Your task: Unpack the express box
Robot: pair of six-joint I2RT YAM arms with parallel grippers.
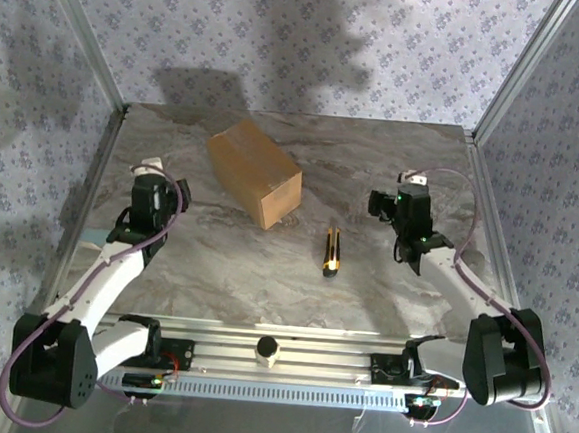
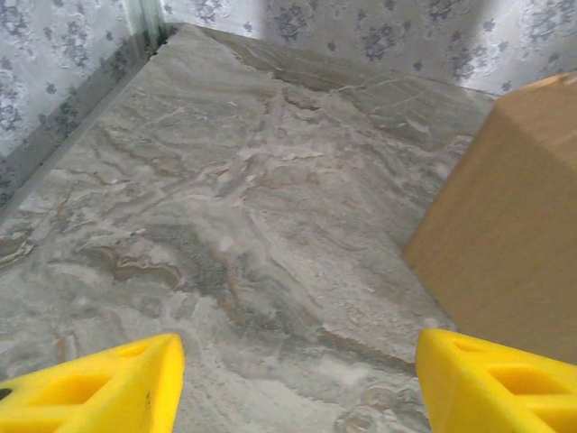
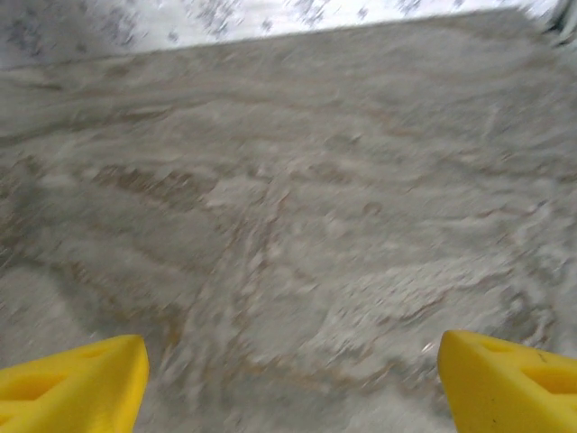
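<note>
Top external: knife [image 1: 332, 253] near express box [image 1: 253, 172]; left tool [image 2: 297, 370], right tool [image 3: 293, 374] spread apart.

Express box [image 1: 254, 174] sits closed, upper ctr-left of frame on marble table [image 1: 375, 153]; yellow-black cutter [image 1: 332, 252] lies lower right of it, apart, btwn both arms.

brown express box [image 1: 253, 173], closed, angled, mid-table

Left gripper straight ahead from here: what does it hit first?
Probably the express box. The left gripper aims its centre over bare table toward the far wall, but the box stands ahead of one finger. Depth is unclear.
</note>
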